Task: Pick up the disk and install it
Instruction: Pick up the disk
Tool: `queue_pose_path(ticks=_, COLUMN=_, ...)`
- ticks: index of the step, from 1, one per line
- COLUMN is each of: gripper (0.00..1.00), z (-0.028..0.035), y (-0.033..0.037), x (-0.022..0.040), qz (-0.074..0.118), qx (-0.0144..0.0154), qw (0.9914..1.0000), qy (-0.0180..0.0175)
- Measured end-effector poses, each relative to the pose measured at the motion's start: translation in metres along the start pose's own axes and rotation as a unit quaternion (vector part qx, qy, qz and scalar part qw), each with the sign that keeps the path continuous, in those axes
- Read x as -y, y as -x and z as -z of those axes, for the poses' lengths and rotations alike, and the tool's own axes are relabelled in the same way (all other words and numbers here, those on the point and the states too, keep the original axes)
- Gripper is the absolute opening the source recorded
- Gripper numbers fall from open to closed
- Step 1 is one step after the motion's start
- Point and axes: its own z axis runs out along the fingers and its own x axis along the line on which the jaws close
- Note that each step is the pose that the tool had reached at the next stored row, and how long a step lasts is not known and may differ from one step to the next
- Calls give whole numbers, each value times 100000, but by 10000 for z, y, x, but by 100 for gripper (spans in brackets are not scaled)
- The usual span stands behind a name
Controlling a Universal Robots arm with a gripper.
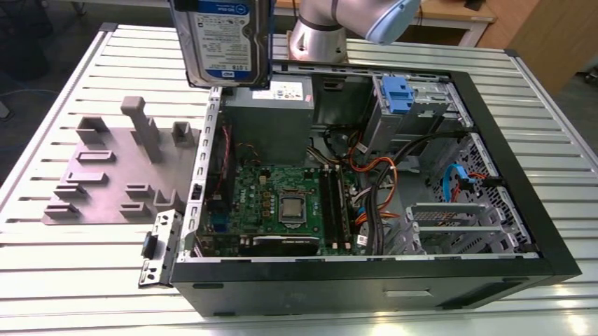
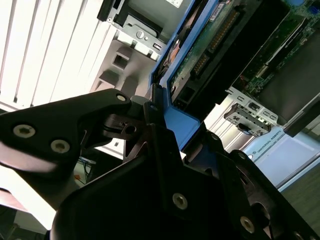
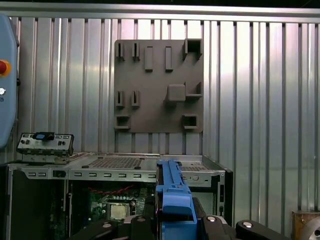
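The disk [image 1: 223, 42] hangs upright in the air over the back left corner of the open computer case [image 1: 523, 210], its white-and-blue label facing the exterior view. In both wrist views the black fingers [image 3: 225, 226] clamp the bright blue carrier frame [image 3: 172, 197] from either side, so my gripper [image 3: 172, 222] is shut on it. The second wrist view shows the drive's green circuit-board underside [image 2: 200, 50] running away from my gripper [image 2: 165, 135]. The case lies on its side below, with the motherboard [image 1: 280, 203] exposed.
A grey fixture plate [image 1: 112, 175] with raised blocks lies on the slatted table at the exterior view's left of the case. Inside the case are a grey power supply [image 1: 271, 105], a blue bracket [image 1: 397, 94] at the drive bays and loose cables [image 1: 374, 175]. The arm's base [image 1: 318, 35] stands behind.
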Motion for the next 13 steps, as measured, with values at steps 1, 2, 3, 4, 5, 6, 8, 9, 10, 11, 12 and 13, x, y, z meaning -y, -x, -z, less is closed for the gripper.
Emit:
queue_pose_path(ticks=1, gripper=36, z=0, y=-6, x=3, qz=-2, qx=2, qw=100000, qy=-1)
queue_pose_path(ticks=2, gripper=36, z=1, y=-14, x=5, qz=-12, qx=-3, qw=100000, qy=5)
queue_pose_path(ticks=3, gripper=36, z=1, y=-26, x=5, qz=-17, qx=-2, qw=100000, qy=4)
queue_pose_path(ticks=4, gripper=36, z=1, y=-42, x=6, qz=-24, qx=-2, qw=100000, qy=3)
queue_pose_path(ticks=5, gripper=36, z=1, y=-58, x=7, qz=-33, qx=-4, qw=100000, qy=5)
queue_pose_path(ticks=6, gripper=36, z=1, y=-76, x=7, qz=-45, qx=-3, qw=100000, qy=6)
queue_pose_path(ticks=8, gripper=36, z=1, y=-109, x=9, qz=-71, qx=1, qw=100000, qy=1)
queue_pose_path(ticks=9, gripper=36, z=1, y=-123, x=10, qz=-82, qx=2, qw=100000, qy=0)
queue_pose_path(ticks=10, gripper=36, z=1, y=-134, x=14, qz=-100, qx=3, qw=100000, qy=-1)
queue_pose_path(ticks=11, gripper=36, z=1, y=-140, x=20, qz=-117, qx=2, qw=100000, qy=-4)
queue_pose_path(ticks=12, gripper=36, z=2, y=-143, x=29, qz=-132, qx=-2, qw=100000, qy=3)
queue_pose_path(ticks=13, gripper=36, z=2, y=-146, x=40, qz=-144, qx=-1, qw=100000, qy=2)
